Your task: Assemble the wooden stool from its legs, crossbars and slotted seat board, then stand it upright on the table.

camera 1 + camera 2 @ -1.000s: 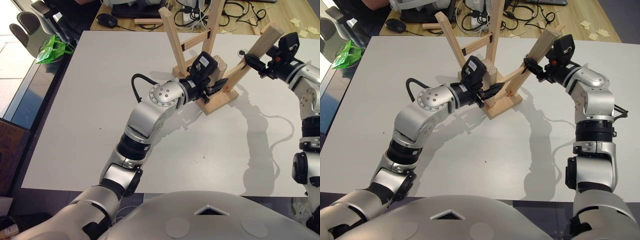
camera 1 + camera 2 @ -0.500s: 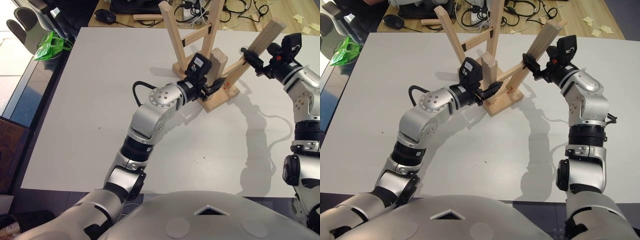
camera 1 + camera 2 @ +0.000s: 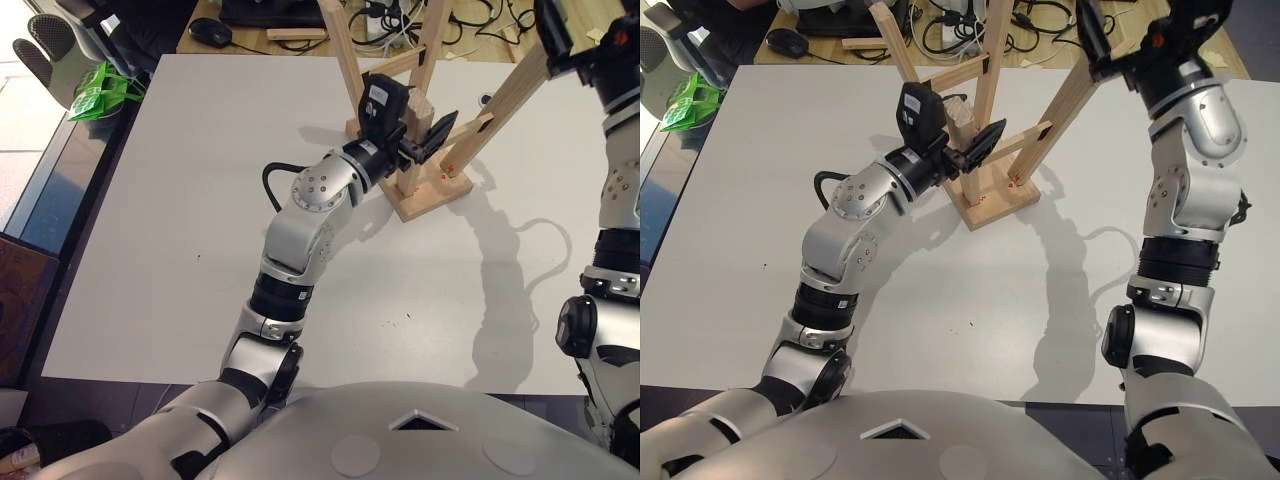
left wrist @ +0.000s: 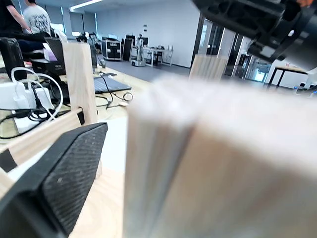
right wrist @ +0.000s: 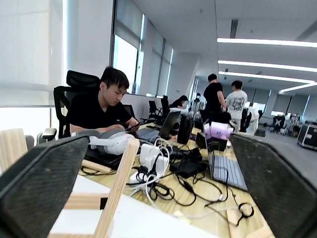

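Note:
The wooden stool lies upside down at the table's far middle, its seat board flat on the table and its legs pointing up. My left gripper is open around one upright leg, high up near its top end. In the left wrist view one pad stands a small gap away from the blurred wood. My right gripper is open at the top end of the slanted leg. Its pads are spread wide with nothing between them.
The white table has free room in front and to the left of the stool. Behind its far edge a desk holds a mouse, a loose wooden bar and cables. A green bag and a chair stand at far left.
The stool has stayed seat board flat, legs pointing the same way. My right gripper has risen to the slanted leg's top. My left gripper has lifted and turned at the upright leg.

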`<control>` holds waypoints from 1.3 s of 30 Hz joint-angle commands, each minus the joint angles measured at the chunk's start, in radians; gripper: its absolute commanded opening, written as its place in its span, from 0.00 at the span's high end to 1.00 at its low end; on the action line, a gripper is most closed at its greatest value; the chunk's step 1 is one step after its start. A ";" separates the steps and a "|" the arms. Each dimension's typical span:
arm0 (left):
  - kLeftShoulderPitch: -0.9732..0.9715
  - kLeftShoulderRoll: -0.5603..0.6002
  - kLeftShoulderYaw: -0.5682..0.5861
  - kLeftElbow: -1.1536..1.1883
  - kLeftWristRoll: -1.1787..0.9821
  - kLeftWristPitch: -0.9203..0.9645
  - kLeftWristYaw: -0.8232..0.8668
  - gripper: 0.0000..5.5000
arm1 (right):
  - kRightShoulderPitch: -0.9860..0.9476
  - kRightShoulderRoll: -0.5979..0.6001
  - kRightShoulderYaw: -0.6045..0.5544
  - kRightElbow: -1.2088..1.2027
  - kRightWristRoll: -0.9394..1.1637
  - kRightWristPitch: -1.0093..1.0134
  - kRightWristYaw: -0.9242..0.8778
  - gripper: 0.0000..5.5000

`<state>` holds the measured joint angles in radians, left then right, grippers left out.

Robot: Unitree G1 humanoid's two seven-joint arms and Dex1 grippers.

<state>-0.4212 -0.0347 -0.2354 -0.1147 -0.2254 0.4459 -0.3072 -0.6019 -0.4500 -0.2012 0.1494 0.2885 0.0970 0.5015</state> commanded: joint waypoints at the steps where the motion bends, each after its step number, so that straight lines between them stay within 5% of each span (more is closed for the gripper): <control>1: -0.001 -0.006 0.022 -0.009 0.013 -0.049 0.015 0.32 | -0.023 -0.013 0.106 -0.106 -0.077 -0.023 0.032 0.15; 7: 0.016 -0.014 0.061 -0.021 0.040 -0.159 0.071 0.32 | 0.057 0.195 0.221 -0.342 -0.038 0.321 -0.167 0.33; 12: 0.043 -0.020 0.119 -0.058 0.051 -0.263 0.123 0.32 | 0.024 0.325 0.195 -0.363 -0.020 0.480 -0.326 0.48; 21: 0.060 -0.035 0.112 -0.087 0.049 -0.286 0.131 0.32 | -0.023 0.411 0.187 -0.372 -0.008 0.592 -0.428 0.73; 27: 0.044 -0.036 0.142 -0.067 0.078 -0.297 0.177 0.32 | 0.201 0.579 0.023 -0.287 0.071 1.022 -0.598 0.93; 34: 0.036 -0.031 0.169 -0.043 0.086 -0.297 0.202 0.32 | 0.202 0.592 0.011 -0.275 0.094 1.030 -0.590 0.99; 39: 0.025 -0.027 0.174 -0.037 0.089 -0.306 0.199 0.32 | 0.156 0.522 0.149 -0.352 0.064 0.686 -0.396 0.99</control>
<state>-0.3793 -0.0681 -0.0613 -0.1617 -0.1428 0.1386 -0.1101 -0.4335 0.0941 -0.0956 -0.1863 0.3669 0.8765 0.0508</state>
